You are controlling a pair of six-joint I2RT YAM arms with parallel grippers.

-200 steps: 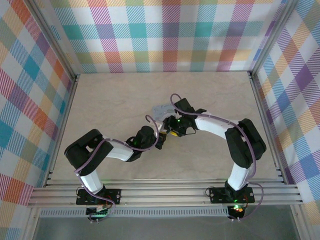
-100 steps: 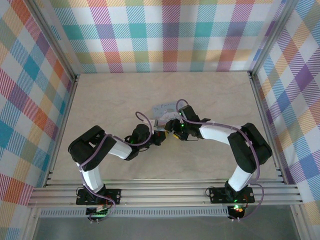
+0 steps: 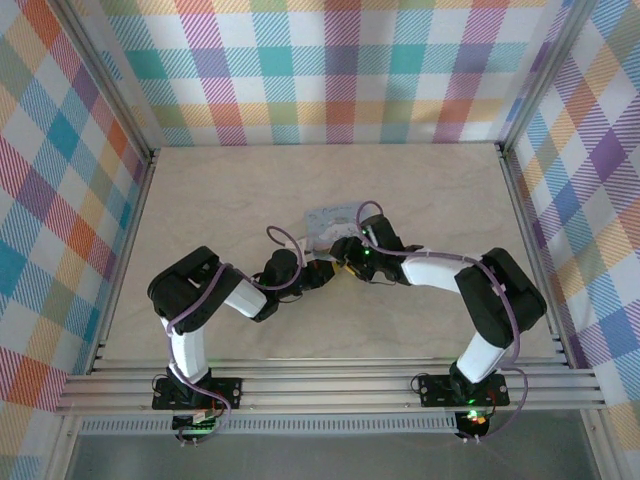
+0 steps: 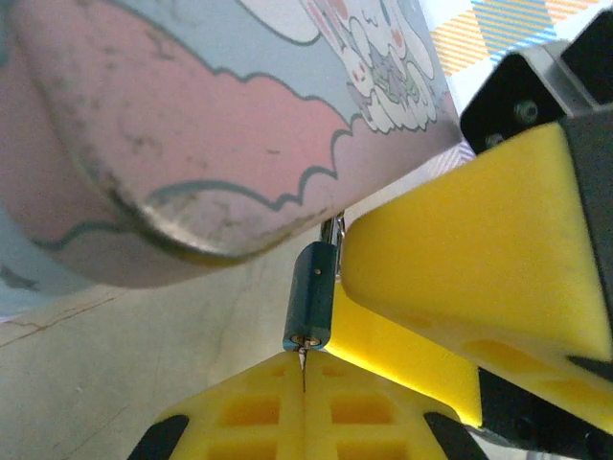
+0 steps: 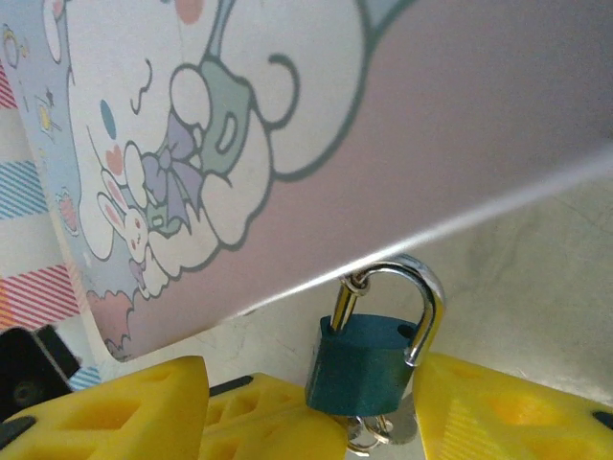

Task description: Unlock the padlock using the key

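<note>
Left fingers (image 4: 249,412), clamped on the key (image 4: 303,369), have moved in; I see its tip inside the keyhole of the padlock (image 4: 311,297), whose shackle has sprung open. My right fingers (image 5: 498,412) stand open around the padlock.

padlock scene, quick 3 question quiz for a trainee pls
1. True or false: the padlock is hooked onto the tin box.
2. Which gripper pinches the key: A left, B right?
3. Fill in: the key's tip sits in the padlock's ___.
Key: 1 true; 2 A, the left gripper; 3 keyhole.
</note>
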